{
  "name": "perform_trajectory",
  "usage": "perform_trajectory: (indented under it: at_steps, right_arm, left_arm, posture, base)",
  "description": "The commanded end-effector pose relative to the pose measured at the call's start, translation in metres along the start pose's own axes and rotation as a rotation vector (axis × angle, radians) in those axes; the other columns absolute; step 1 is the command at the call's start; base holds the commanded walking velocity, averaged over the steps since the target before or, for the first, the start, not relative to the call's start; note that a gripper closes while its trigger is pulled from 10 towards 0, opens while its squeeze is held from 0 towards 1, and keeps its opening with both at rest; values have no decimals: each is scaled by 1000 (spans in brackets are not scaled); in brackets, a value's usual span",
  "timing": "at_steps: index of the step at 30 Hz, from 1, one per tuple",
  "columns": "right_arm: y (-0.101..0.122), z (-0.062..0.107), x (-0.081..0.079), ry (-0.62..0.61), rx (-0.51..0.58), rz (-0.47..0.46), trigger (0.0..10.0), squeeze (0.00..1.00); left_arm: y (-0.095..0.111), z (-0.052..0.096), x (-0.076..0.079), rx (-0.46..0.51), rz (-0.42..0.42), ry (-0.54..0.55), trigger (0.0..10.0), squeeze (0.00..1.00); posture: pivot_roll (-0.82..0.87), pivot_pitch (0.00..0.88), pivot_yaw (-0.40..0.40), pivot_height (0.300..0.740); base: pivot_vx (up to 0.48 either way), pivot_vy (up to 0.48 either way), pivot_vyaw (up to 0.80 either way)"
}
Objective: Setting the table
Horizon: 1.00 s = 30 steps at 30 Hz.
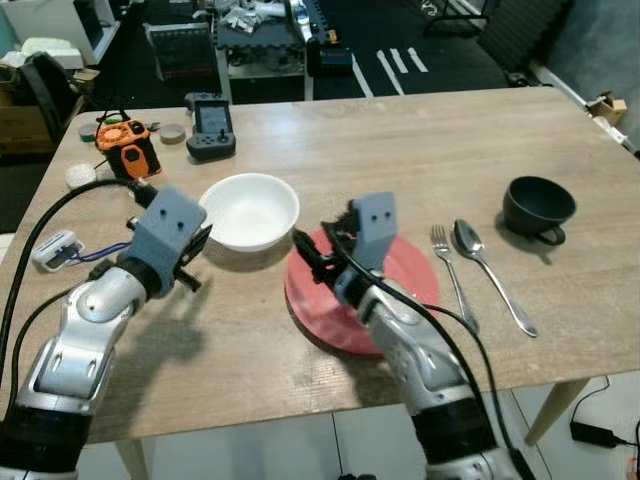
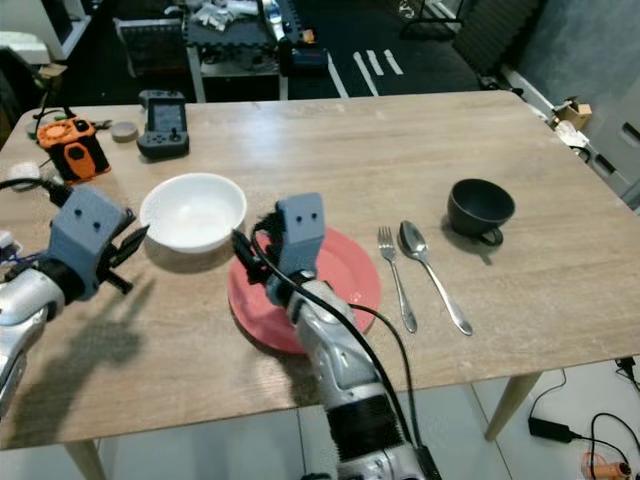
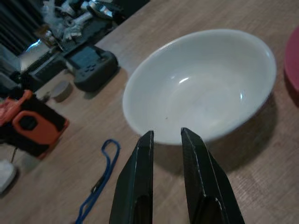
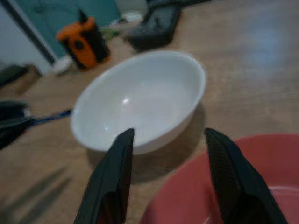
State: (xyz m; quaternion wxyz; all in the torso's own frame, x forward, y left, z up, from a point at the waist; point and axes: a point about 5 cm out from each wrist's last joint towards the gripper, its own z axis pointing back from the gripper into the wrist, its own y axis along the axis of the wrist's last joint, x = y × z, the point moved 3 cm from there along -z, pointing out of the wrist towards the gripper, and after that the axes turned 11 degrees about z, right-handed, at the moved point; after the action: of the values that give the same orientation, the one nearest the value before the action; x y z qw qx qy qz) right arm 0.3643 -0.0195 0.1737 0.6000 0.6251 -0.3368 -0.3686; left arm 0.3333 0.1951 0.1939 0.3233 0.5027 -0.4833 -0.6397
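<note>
Right now my worry starts with the table itself: the plate sits close to the near edge, toward the middle, and my right arm lies across it, so a careless pull back could drag it off. Just beyond it, toward the left, the bowl rests upright on the wood, almost touching the plate's rim, and I judge that it is the thing to be moved next, probably onto the plate. My left gripper hangs just beside the bowl's left rim with its fingers drawn narrow, a slim gap between them; if I push in like this I'd shove the bowl into the plate instead of pinching its wall. My right gripper hovers over the plate's far-left part, fingers spread wide and pointed at the bowl; a smooth, thin rim gripped from one side could tilt or slip out. With both grippers closing on one bowl, they may also knock each other. The cup near the right edge, and the fork and spoon right of the plate, look safe unless the plate slides into them.
</note>
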Motion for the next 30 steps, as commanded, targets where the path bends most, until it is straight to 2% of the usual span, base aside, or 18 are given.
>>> perform_trajectory:
  at_steps: [1,2,3,7,10,11,14,21,22,23,24,30]
  right_arm:
    - [-7,-12,-9,9,-50,-68,10000,0]
    - [-7,-21,-14,10,-71,-89,10000,0]
    - [-7,-21,-14,10,-71,-89,10000,0]
    - [-7,-32,-21,-3,-100,-103,10000,0]
    - [-8,-38,-18,-48,-126,-142,10000,0]
    - [-8,-38,-18,-48,-126,-142,10000,0]
    - [-5,-42,-17,-38,-132,-218,10000,0]
    - [-3,-46,-12,-38,-131,-249,10000,0]
    - [-3,-47,-13,-28,-131,-256,6667,0]
    - [-3,-47,-15,-20,-130,-252,4627,0]
    - [-3,-47,-18,-1,-132,-243,0,0]
    - [-9,-47,-27,36,-152,-215,0,0]
  left_arm:
    - [-4,10,2,-7,-27,9,10000,0]
    - [-5,18,3,-10,-42,9,10000,0]
    - [-5,18,3,-10,-42,9,10000,0]
    - [-3,33,6,-7,-55,5,10000,0]
    - [11,51,3,43,-36,28,10000,0]
    - [11,51,3,43,-36,28,10000,0]
    - [22,64,-5,61,-40,56,10000,0]
    - [21,70,-8,40,-48,74,10000,0]
    - [21,70,-7,39,-47,74,10000,0]
    - [22,69,-6,41,-46,71,10000,0]
    - [22,67,-4,41,-42,67,10000,0]
    - [23,66,-2,39,-33,64,10000,0]
  posture:
    - [132,108,8,740]
    - [154,115,-1,740]
    - [154,115,-1,740]
    - [187,130,-14,740]
    - [218,154,-31,740]
    - [218,154,-31,740]
    - [230,165,-35,740]
    - [225,169,-33,740]
    - [222,171,-32,740]
    - [222,171,-32,740]
    - [222,171,-32,740]
    - [218,173,-34,740]
  base:
    - [0,0,0]
    - [0,0,0]
    - [0,0,0]
    - [0,0,0]
    - [0,0,0]
    - [0,0,0]
    - [0,0,0]
    - [0,0,0]
    - [0,0,0]
    - [0,0,0]
    - [0,0,0]
    - [0,0,0]
